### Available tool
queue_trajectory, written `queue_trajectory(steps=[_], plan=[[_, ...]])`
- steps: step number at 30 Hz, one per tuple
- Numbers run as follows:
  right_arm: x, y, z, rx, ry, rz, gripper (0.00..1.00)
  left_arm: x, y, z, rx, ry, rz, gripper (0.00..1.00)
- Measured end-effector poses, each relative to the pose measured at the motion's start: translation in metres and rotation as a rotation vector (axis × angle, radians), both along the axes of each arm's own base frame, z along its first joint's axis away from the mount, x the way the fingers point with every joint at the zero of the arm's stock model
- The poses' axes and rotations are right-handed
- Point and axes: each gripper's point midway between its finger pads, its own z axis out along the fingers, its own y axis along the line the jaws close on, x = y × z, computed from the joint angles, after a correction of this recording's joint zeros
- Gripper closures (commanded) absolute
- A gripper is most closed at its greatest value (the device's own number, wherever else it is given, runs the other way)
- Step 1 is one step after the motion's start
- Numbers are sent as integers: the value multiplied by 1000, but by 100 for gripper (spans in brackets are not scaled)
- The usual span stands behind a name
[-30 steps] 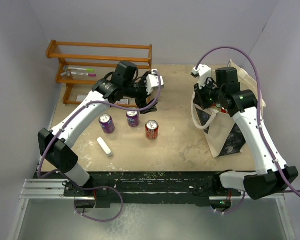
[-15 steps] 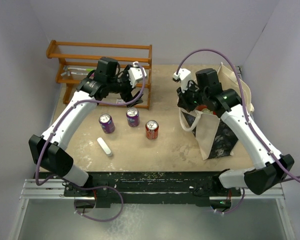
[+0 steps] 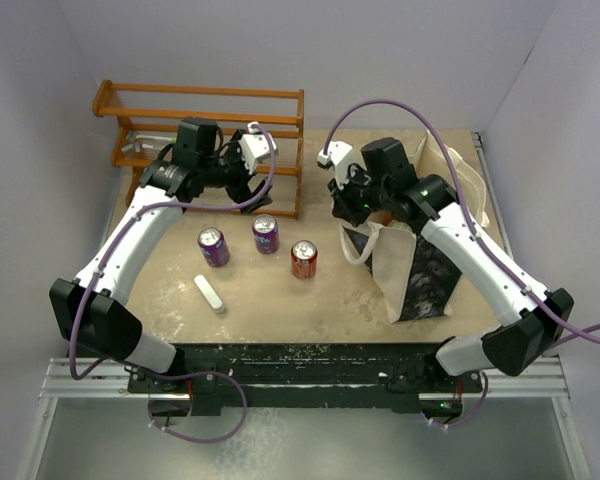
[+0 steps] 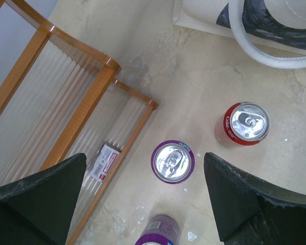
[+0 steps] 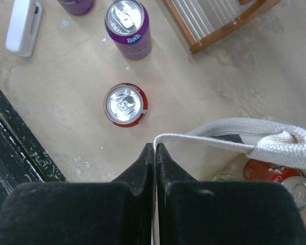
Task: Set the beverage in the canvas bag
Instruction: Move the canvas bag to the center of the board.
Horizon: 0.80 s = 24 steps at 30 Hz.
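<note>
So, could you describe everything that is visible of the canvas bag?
The canvas bag is a cream cloth tote with a dark black-and-white print on its side. It stands on the right part of the table, mouth open. A thick woven loop handle hangs at its rim. The right hand, shut, pinches the thin rim. Inside, a red can and a silver can top show.

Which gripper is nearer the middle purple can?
Left. The left gripper hovers open above the middle purple can; the right gripper is farther off, shut on the canvas bag rim.
</note>
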Motion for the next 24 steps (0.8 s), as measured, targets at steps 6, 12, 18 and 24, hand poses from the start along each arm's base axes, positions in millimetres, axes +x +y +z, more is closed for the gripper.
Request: queue_trajectory(steps=[6,12,18,24], plan=[[-7,20,3,-1,-7,47,100,2,14,0,-6,2,35,1],[-9,32,9,8,-25,74,98,0,18,-7,-6,13,41,1],[-6,32,17,18,-64,68,81,-5,15,-15,-17,38,13,0],[-9,33,50,82,-176,84,66,-10,9,-15,-38,46,-25,2]])
